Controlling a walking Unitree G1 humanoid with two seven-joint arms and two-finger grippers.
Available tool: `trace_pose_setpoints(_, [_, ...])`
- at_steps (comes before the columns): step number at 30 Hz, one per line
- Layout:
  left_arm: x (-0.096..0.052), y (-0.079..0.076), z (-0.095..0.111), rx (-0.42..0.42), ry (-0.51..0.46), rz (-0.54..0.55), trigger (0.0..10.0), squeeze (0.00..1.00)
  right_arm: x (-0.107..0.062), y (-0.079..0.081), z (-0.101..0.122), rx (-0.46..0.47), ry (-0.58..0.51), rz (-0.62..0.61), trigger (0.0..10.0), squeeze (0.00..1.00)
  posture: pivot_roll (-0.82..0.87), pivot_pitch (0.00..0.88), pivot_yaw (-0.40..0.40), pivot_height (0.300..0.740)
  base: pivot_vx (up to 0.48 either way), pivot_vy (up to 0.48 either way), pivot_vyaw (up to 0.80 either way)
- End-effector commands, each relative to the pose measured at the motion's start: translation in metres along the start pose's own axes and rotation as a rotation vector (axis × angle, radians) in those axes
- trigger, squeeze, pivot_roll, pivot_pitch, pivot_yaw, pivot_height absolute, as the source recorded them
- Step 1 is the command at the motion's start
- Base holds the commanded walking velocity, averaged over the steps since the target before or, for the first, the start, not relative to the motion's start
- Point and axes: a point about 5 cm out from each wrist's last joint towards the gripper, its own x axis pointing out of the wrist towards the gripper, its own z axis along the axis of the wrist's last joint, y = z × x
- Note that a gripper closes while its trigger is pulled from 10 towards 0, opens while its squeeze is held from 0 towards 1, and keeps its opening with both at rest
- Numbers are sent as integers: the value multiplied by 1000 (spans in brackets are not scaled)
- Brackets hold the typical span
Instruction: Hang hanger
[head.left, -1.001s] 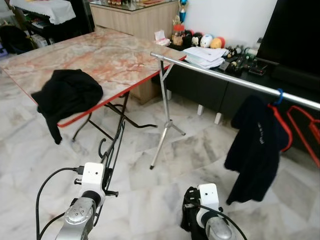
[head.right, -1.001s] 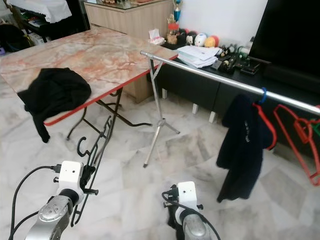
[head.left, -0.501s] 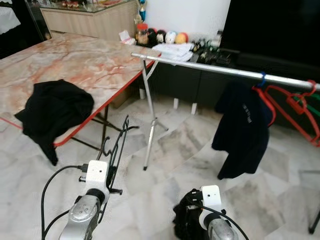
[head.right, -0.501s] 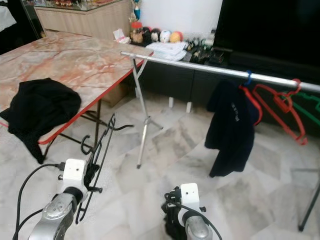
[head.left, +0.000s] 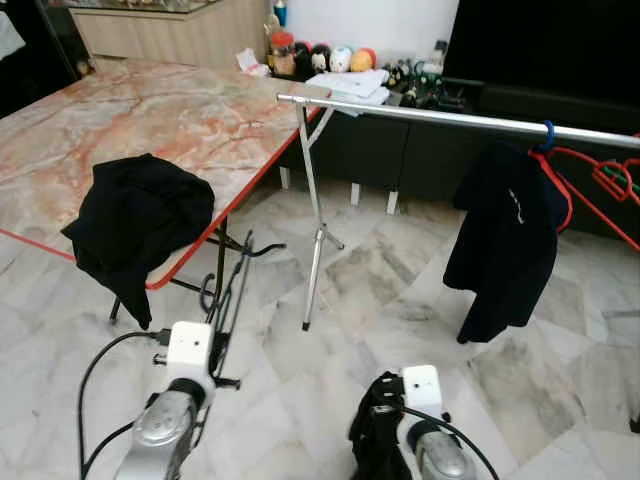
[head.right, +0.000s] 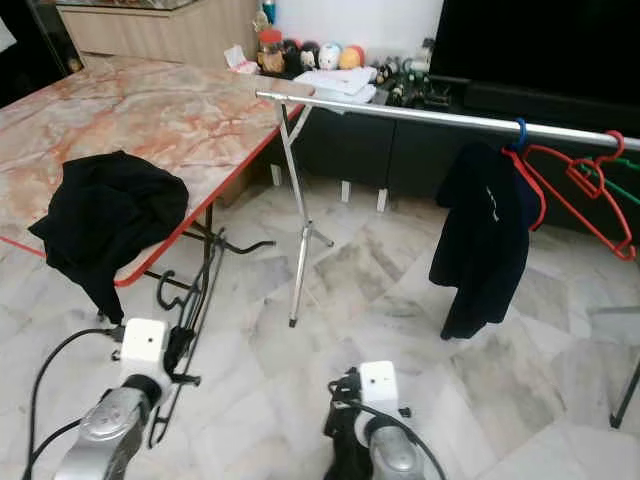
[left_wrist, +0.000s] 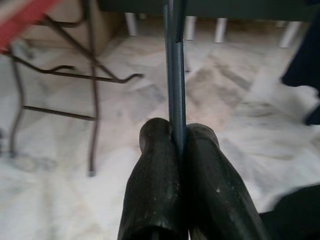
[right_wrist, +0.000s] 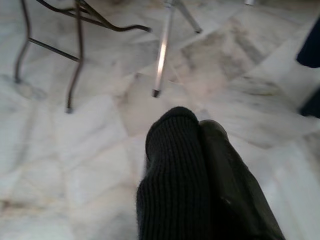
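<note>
**Operator:** Where is the hanger, and what has hold of it?

**Describer:** Your left gripper (left_wrist: 176, 150) is pinched tight on the thin black wire hanger (head.left: 232, 290), which rises from your lower left towards twelve o'clock, hook end up. Your right gripper (right_wrist: 197, 132) is low at five o'clock; a black knitted cloth (right_wrist: 170, 175) covers one finger, and I cannot tell whether it is clamped or merely draped.

**Operator:** What could go wrong from here?

**Describer:** The silver metal rail (head.left: 450, 118) runs from twelve o'clock to two o'clock, well apart from the hanger and much higher. Two fingers on thin wire may let it swivel as you lift, so the hook could meet the rail sideways and slide off.

**Operator:** What is around, and what is in the way?

**Describer:** A dark navy garment (head.left: 505, 240) hangs on a red hanger at two o'clock, with more red wire hangers (head.right: 580, 190) beside it, so aim for the bare stretch nearer twelve. The rail's tripod stand (head.left: 318, 250) sits at twelve o'clock on the floor. At ten o'clock a marble-patterned folding table with red edging (head.left: 150, 110) carries crumpled black clothing (head.left: 135, 225); its legs lie near the hanger's path.
</note>
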Motion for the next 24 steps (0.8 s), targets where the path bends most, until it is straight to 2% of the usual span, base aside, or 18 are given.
trace_pose_setpoints(1, [-3, 6, -2, -3, 12, 14, 10000, 0, 2, 3, 4, 9, -13, 4, 10000, 0, 55, 86, 55, 740, 0, 0, 0])
trace_pose_setpoints(7, [-3, 6, -2, -13, 16, 16, 10000, 0, 2, 4, 3, 9, -11, 4, 10000, 0, 55, 87, 56, 740, 0, 0, 0])
trace_pose_setpoints(12, [-3, 5, -1, -9, 19, 14, 10000, 0, 1, 3, 2, 11, -8, 2, 10000, 0, 56, 87, 56, 740, 0, 427, 0])
trace_pose_setpoints(24, [-3, 6, 0, -2, 18, 14, 10000, 0, 1, 4, 2, 12, -6, 1, 10000, 0, 58, 88, 57, 740, 0, 0, 0])
